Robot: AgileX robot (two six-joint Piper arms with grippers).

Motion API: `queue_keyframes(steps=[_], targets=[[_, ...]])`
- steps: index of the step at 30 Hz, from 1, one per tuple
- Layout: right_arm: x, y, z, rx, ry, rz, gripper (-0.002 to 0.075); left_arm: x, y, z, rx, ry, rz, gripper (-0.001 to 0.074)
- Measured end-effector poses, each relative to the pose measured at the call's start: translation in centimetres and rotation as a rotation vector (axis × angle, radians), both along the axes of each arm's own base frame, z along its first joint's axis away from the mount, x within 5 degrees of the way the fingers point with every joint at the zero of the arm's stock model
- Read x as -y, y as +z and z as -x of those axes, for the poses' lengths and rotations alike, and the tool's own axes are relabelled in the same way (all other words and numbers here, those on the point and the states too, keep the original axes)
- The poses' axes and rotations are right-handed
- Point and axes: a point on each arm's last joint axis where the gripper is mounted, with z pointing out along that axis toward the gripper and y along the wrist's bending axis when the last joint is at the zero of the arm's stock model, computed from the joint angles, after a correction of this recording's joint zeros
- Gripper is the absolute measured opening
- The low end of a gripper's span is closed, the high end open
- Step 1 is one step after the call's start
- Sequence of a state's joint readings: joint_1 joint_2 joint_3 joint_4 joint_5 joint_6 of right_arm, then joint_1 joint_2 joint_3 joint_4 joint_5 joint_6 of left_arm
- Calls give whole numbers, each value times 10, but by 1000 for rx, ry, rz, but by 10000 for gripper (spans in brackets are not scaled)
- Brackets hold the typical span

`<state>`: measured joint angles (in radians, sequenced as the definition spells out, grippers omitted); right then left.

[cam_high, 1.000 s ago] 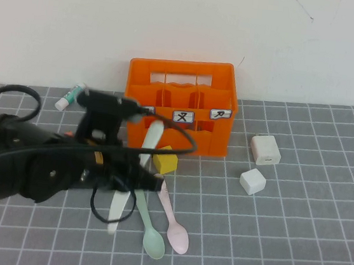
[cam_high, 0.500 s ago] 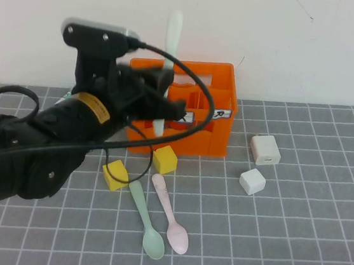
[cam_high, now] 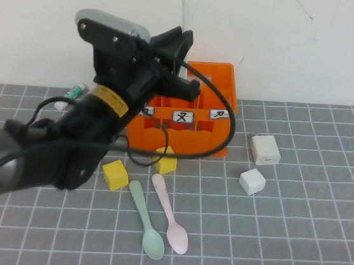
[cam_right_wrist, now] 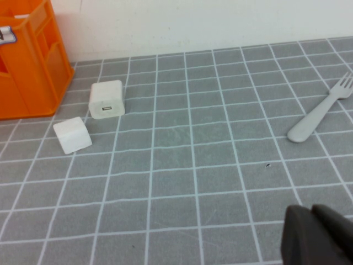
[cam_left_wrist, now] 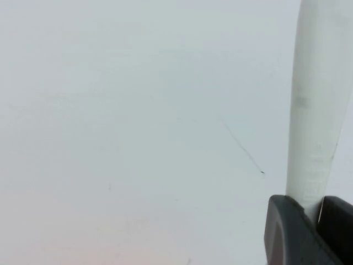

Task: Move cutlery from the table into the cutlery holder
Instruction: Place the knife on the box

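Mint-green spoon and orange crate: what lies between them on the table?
In the high view, two yellow cubes lie between the mint-green spoon and the cutlery holder.

High view overlooks table (cam_high: 317,251); wrist views sit close.

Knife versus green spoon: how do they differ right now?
The knife is cream-white; the green spoon is mint. The knife stands upright, raised above the holder, clamped in the left hand; the spoon lies flat on the table, untouched, beside the pink spoon. The right hand, shut, sits low over the table, off to the right, near neither. Both are slim pastel plastic utensils, neither in the holder yet.
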<state>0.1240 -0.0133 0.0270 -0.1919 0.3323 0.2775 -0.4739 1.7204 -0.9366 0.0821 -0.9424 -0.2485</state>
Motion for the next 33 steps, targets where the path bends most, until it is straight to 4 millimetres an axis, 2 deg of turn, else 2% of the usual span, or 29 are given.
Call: queue_keyframes(steps=[6,17,27,33], targets=[[0,0,0,0,0,0,-3,10,-9,-29,18,-12,-3,73],[0,0,0,0,0,0,-3,37,-42,-74,-6,-81,14,71],[0,0,0,0,0,0,-3,43,-70,-82,-66,-89,0,71],[0,0,0,0,-1,-2,-3,43,-76,-84,-85,-81,-2,70]])
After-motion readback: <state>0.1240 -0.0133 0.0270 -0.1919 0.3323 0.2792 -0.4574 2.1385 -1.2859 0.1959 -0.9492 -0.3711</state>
